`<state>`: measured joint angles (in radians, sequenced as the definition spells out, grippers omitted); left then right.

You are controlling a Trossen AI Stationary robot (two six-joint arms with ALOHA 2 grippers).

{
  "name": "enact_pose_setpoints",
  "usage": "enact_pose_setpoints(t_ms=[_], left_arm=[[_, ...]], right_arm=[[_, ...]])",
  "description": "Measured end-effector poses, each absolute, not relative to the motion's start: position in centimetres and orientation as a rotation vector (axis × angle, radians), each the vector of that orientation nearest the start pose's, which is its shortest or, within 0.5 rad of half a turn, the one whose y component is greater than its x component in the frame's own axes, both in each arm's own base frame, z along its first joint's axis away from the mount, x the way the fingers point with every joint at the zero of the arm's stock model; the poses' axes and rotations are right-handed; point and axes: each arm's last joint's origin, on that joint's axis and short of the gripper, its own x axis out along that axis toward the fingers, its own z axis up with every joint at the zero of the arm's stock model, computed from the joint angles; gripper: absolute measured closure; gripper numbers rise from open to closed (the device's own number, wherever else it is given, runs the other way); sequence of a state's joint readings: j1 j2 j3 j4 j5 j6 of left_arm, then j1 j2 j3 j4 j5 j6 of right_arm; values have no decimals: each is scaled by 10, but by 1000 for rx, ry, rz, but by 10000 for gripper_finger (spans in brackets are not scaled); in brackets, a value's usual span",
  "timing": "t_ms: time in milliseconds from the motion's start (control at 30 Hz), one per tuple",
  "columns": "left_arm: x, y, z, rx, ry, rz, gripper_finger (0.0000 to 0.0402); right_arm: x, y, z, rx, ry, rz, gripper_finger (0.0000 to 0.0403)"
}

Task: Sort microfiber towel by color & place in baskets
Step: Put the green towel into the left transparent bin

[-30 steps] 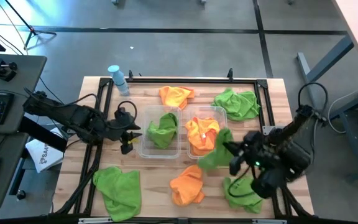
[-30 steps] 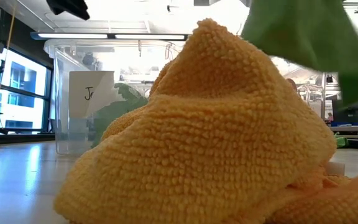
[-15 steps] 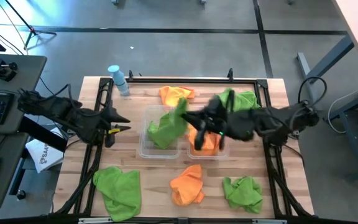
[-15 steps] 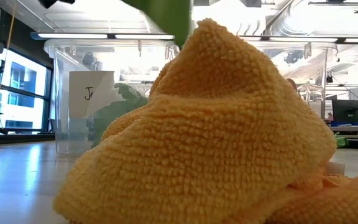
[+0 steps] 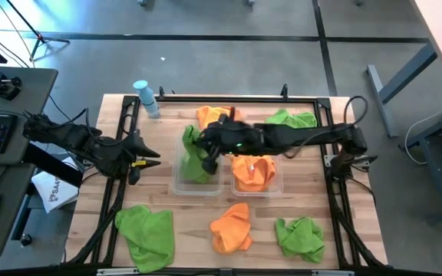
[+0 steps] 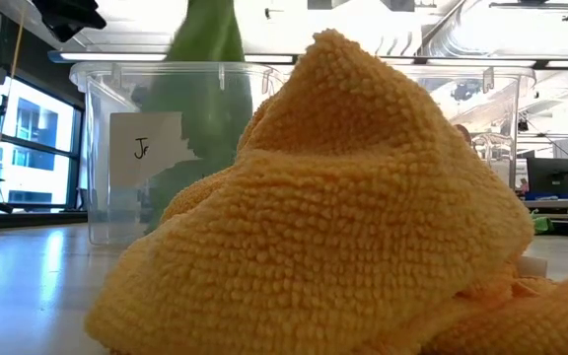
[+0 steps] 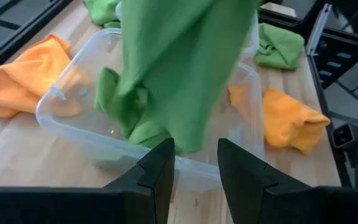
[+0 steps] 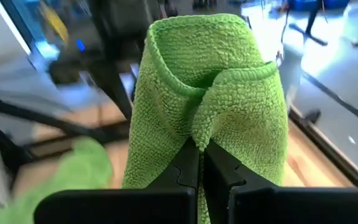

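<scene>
The right gripper (image 5: 206, 146) reaches across the wooden worktop (image 5: 313, 199) to the left basket (image 5: 181, 184), its jaws pinched tight on a bright green microfiber towel (image 8: 210, 99). In the right wrist view the cloth rises from the jaws in a soft fold, its looped pile and stitched hem plain to see. In the left wrist view the held towel hangs as a long, smooth green drape over the clear, round-cornered basket, where another green towel (image 7: 120, 102) already lies crumpled against the wall.

The right basket (image 5: 276, 184), touching the left one, holds a bunched orange towel (image 5: 252, 170). Loose cloths lie around the two baskets: an orange towel at the far edge (image 5: 212, 116), a green towel at the far right (image 5: 298, 119), a large green towel at the near left (image 5: 146, 230), an orange towel at the near middle (image 5: 232, 227) and a green towel at the near right (image 5: 298, 234). In the low view the near orange one fills the frame, thick and nubbly, with the held green cloth hanging behind it and behind the clear basket wall.

The left gripper (image 5: 138, 159) waits just left of the left basket, well above the worktop, jaws a narrow gap apart and holding nothing. A small pale-blue bottle (image 5: 146, 97) stands at the far left corner.
</scene>
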<state>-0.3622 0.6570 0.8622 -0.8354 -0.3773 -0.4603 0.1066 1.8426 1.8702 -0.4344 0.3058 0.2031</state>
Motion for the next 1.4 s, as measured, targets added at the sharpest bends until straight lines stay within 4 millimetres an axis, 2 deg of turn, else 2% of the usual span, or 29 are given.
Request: enact_pose_setpoints(t_ms=[233,367,600,767,1067,1267,1400], left_arm=[[108,-29,320,-217,538,135,291],[108,-29,320,-213,535,132,291],[108,-30,320,-192,540,121,291],[108,-30,320,-185,541,119,291],[108,-30,320,-185,542,119,291],[108,-30,320,-196,546,110,291],[108,-30,319,-215,548,105,291]], right_arm=[[453,28,324,111,581,-205,403],[466,22,296,185,643,-210,403],[481,9,260,271,734,-150,403],[487,7,237,301,805,-99,403],[486,8,231,367,841,-136,394],[487,7,242,382,833,-121,339],[485,4,258,388,859,-120,310]])
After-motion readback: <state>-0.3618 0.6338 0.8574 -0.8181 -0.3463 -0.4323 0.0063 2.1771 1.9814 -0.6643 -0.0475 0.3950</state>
